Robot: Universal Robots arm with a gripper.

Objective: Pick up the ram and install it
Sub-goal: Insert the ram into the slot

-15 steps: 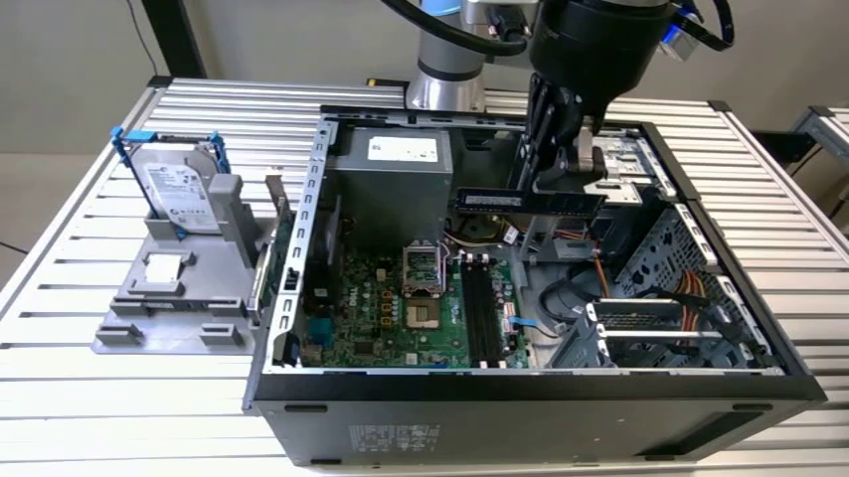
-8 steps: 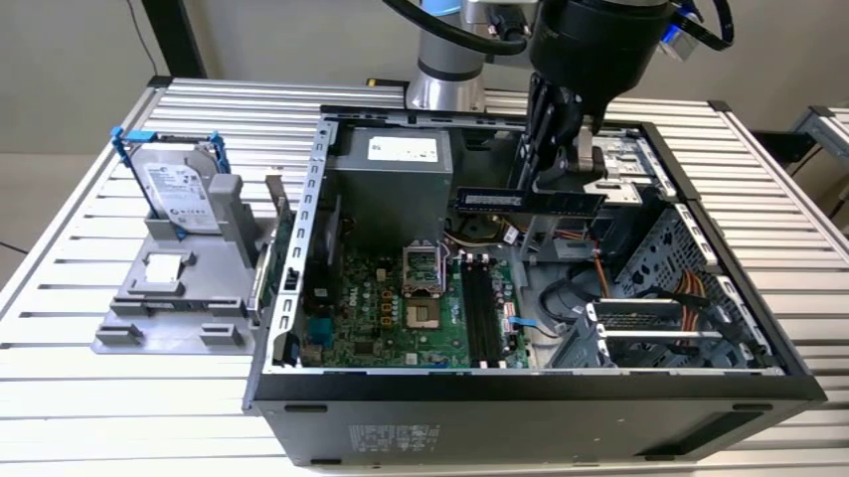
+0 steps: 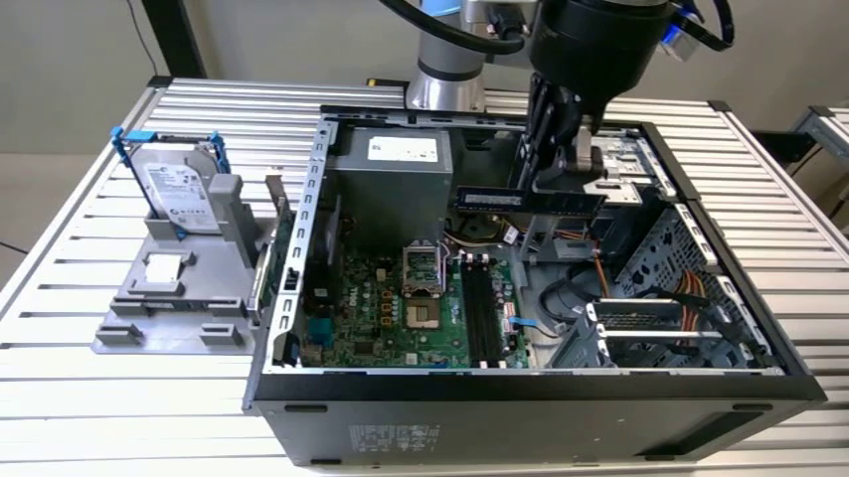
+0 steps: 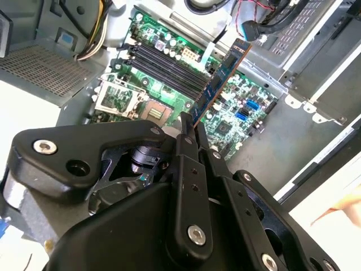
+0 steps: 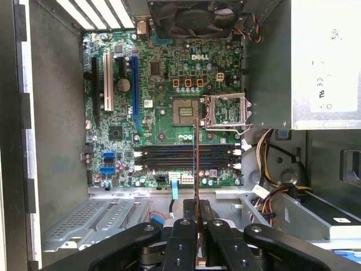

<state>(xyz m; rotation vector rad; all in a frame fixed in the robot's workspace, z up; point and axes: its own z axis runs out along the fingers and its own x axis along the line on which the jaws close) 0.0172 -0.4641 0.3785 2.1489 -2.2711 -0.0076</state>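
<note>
Gripping the ram (image 3: 498, 199) in the end effector (image 3: 558, 187), clamped shut on its upper edge. Hanging level above the open computer case (image 3: 531, 383), over the motherboard (image 3: 385, 308), lying crosswise to the black memory slots (image 3: 480, 318), not touching them.

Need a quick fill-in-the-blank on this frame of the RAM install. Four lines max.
1. The gripper is ____ on the ram.
2. The ram hangs ____ the motherboard, not yet seated.
3. The memory slots on the motherboard are all ____.
4. The hard drive stands in a grey holder ____ the computer case.

Missing words: shut; above; empty; outside
</note>
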